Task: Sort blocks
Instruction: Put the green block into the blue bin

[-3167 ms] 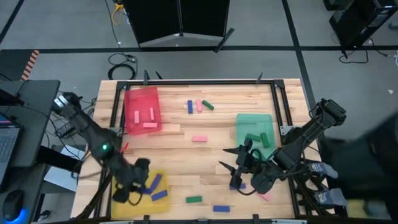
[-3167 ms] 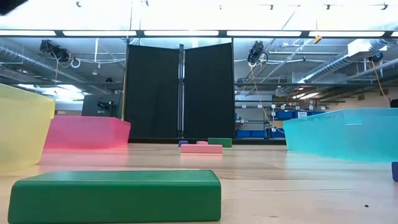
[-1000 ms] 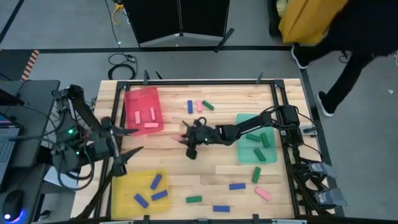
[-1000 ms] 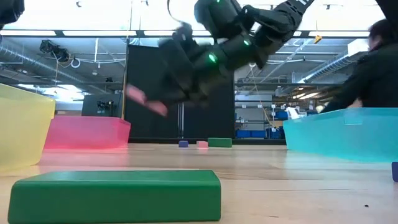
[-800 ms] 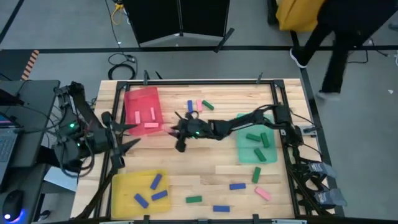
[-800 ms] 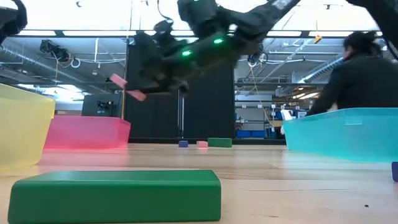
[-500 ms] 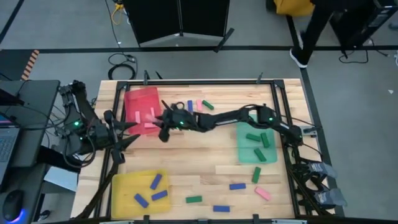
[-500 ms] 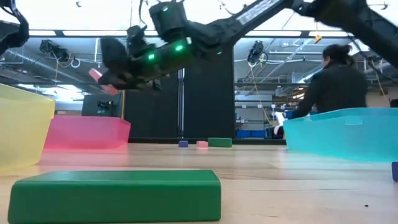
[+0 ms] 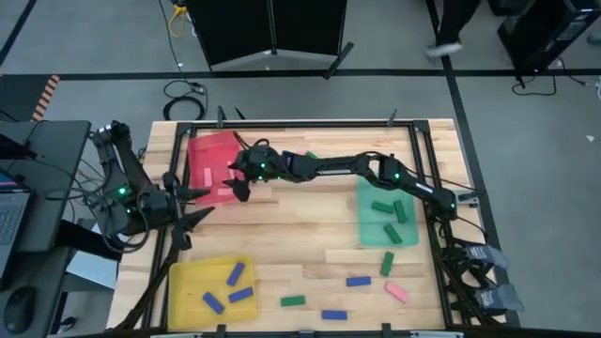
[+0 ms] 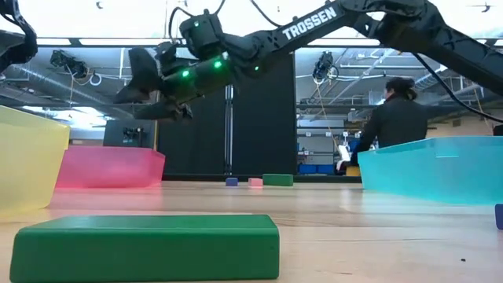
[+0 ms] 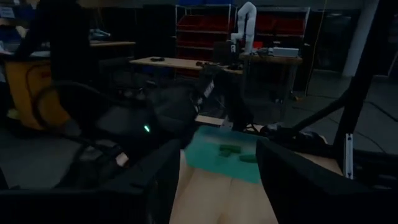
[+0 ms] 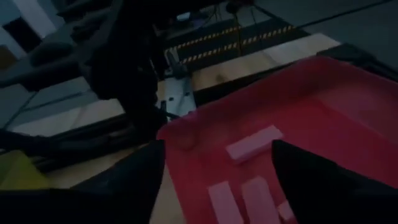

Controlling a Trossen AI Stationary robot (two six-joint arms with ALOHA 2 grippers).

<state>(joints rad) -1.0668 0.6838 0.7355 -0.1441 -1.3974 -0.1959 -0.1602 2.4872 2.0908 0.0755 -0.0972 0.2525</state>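
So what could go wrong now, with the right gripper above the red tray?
1. The right gripper hangs open over the red tray, and the left gripper waits open just beside that tray; the arms could clash if either moves carelessly.
2. The right arm reaches far across the table, above a green block near the far edge; a low retreat might sweep it.

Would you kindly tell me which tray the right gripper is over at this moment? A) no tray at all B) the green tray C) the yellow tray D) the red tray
D: the right gripper sits over the red tray, whose pink blocks fill its wrist view.
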